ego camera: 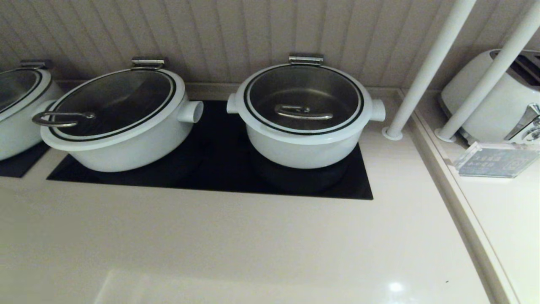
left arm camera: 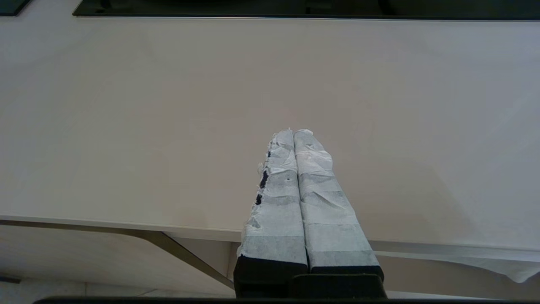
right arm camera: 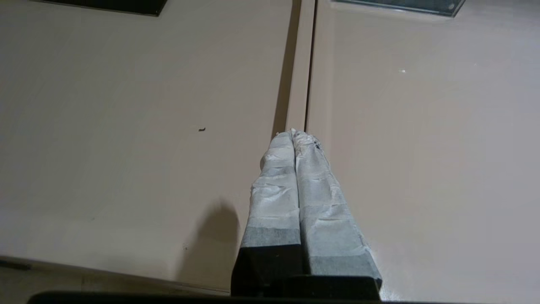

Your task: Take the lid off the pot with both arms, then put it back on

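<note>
The round white pot (ego camera: pixel 301 147) with two stubby side handles stands on the black cooktop (ego camera: pixel 219 169) at centre right of the head view. Its glass lid (ego camera: pixel 303 99) with white rim, black ring and curved steel bar handle (ego camera: pixel 303 112) sits closed on it. Neither arm shows in the head view. My left gripper (left arm camera: pixel 294 131) is shut and empty, over the bare counter near its front edge. My right gripper (right arm camera: pixel 292 132) is shut and empty, over the counter by the seam (right arm camera: pixel 310 63) to the side shelf.
A wider white pot (ego camera: pixel 122 139) with a loop-handled glass lid (ego camera: pixel 112 101) stands to the left, and a third pot (ego camera: pixel 17 109) at the far left. Two white poles (ego camera: pixel 426 71) rise at the right. A toaster (ego camera: pixel 493 97) and a clear sign holder (ego camera: pixel 495 160) sit on the right shelf.
</note>
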